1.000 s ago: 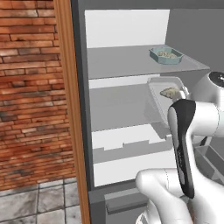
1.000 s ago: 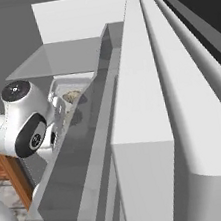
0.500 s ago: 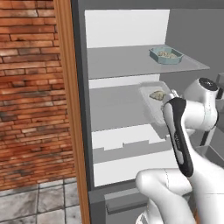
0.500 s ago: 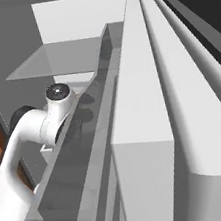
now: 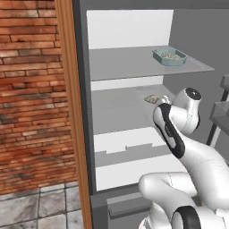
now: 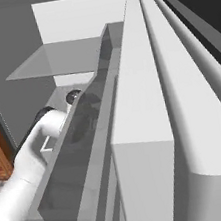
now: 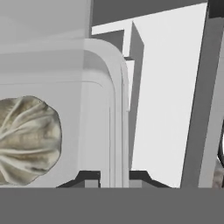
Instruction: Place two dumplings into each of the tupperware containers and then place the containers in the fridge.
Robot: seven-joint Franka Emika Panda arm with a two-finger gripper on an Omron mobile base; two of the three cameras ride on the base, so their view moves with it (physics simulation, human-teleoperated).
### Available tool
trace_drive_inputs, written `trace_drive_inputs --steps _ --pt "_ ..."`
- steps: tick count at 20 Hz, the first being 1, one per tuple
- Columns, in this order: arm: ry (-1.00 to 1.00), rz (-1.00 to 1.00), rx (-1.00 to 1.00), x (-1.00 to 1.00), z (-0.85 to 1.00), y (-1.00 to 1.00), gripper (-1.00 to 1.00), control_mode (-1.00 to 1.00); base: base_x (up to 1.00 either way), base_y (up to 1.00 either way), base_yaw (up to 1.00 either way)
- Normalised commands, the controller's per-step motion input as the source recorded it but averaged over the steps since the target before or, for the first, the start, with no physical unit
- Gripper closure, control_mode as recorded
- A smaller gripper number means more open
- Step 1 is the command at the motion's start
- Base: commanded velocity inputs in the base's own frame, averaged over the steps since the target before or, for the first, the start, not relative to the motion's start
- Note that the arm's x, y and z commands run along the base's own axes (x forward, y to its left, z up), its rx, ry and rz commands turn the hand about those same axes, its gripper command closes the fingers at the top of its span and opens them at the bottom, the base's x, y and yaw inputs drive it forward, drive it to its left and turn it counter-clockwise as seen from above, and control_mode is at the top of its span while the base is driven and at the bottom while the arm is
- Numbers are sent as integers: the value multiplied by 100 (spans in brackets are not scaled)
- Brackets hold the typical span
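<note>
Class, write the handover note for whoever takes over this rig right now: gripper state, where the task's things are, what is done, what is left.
Gripper: shut on the rim of the pale container, which carries a dumpling.
Teal container: on the fridge's upper shelf, dumplings inside.
Pale container: at the middle shelf, partly hidden by the arm; resting or not, cannot tell.
Done: teal container stored.
Left: set the pale container down, release, withdraw.
</note>
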Motion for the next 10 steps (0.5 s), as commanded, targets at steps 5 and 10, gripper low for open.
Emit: trace_drive_inputs --steps 5,10 --pt "1 0 0 70 -52 0 100 -100 0 0 0" --pt "0 0 0 29 -52 0 100 -100 0 0 0"
